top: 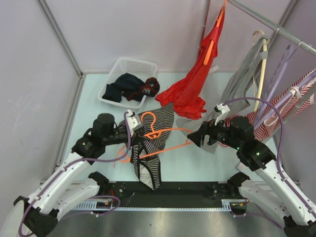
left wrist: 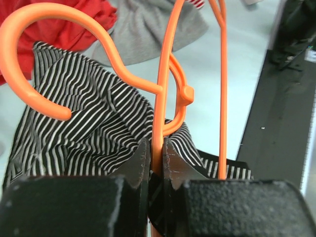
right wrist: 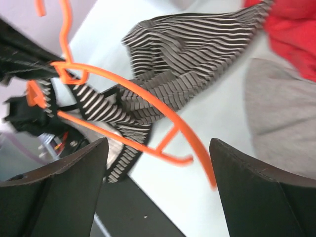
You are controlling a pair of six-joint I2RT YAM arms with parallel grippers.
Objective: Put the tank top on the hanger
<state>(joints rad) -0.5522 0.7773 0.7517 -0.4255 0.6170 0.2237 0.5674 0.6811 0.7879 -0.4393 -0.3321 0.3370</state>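
We see two arms built alike: the left arm (top: 59,181) and the right arm (top: 279,182) have glossy white shells on the near links and black, rounded joint housings farther out. A lilac cable (top: 129,140) runs along the left one, and a second lilac cable (top: 279,131) loops by the right. Each wrist carries a small white camera block (top: 132,120). Tiny green lights (top: 256,153) glow on the right arm's black housing. The left tool (left wrist: 156,148) has black, grainy fingers (left wrist: 64,207) with scuffed pale edges; the right tool (right wrist: 158,143) has smooth, dark, wedge-shaped ones.
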